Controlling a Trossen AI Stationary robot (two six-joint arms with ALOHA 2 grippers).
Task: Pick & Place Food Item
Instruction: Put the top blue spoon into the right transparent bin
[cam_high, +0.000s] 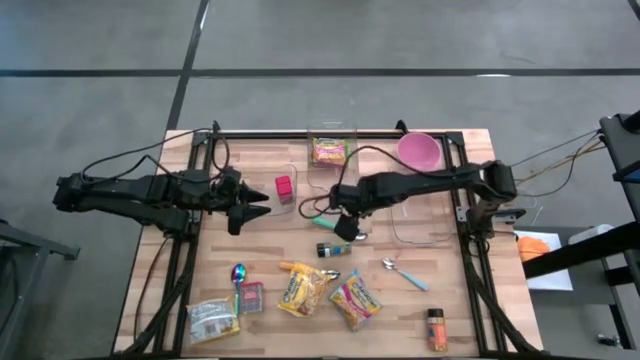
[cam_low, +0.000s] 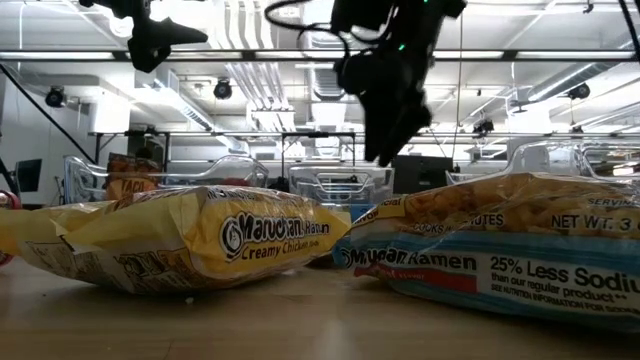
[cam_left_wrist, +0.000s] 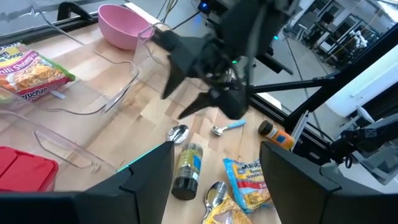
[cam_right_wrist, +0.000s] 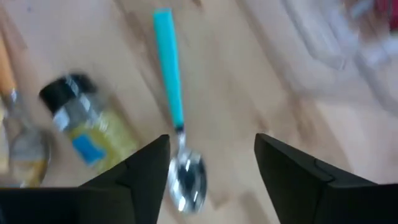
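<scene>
The left gripper (cam_high: 262, 205) hovers with fingers parted and empty, the red-lidded box (cam_high: 284, 188) just beyond its tips. The right gripper (cam_high: 344, 226) has jaws apart around nothing, a teal-handled spoon (cam_right_wrist: 176, 124) below its fingers and a small spice bottle (cam_right_wrist: 87, 127) just beside. Closing now, I'd say it would catch only air, still above the spoon and the bottle.

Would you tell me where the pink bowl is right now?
In the high view, the pink bowl sits at the table's far edge on the right arm's side, just right of the clear container holding a ramen packet.
</scene>
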